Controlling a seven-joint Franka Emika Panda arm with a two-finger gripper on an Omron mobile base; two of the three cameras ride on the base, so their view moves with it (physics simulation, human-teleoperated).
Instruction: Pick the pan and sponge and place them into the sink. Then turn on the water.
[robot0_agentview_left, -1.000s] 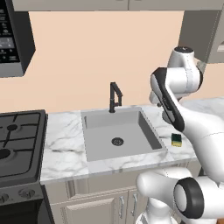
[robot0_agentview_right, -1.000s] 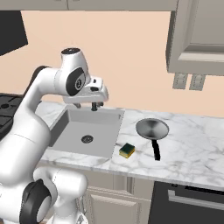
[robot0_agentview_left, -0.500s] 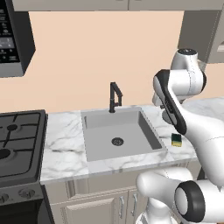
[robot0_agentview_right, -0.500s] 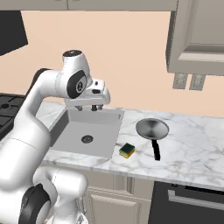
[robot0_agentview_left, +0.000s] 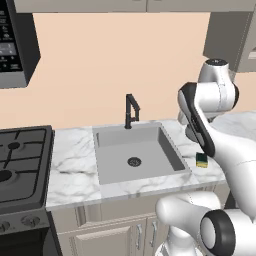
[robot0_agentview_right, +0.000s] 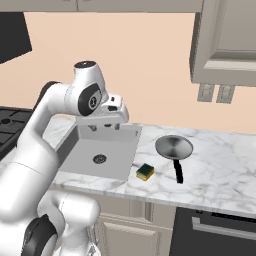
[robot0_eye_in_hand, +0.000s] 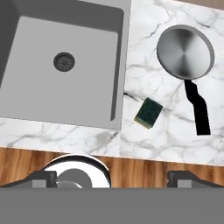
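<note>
Grey metal, the pan (robot0_agentview_right: 173, 147) sits on the marble counter (robot0_agentview_right: 220, 165) right of the sink (robot0_agentview_right: 80, 161), with the sponge (robot0_agentview_right: 145, 172) between them near the basin's edge. Nothing lies in the basin and the faucet (robot0_agentview_left: 131, 111) is dry, so every step remains. Overhead, the gripper (robot0_agentview_right: 104, 127) hangs with jaws spread, holding nothing.

I saw a white marble counter (robot0_agentview_left: 75, 167) running below a plain peach wall (robot0_agentview_left: 110, 65). A black stove (robot0_agentview_left: 20, 160) sat at the counter's left end, with a dark microwave (robot0_agentview_left: 15, 45) above it. Beige cabinets (robot0_agentview_right: 225, 40) hung over the counter's right part, and a wall outlet (robot0_agentview_right: 215, 92) sat beneath them. Wood floor (robot0_eye_in_hand: 144, 173) lay below the counter's front edge.
</note>
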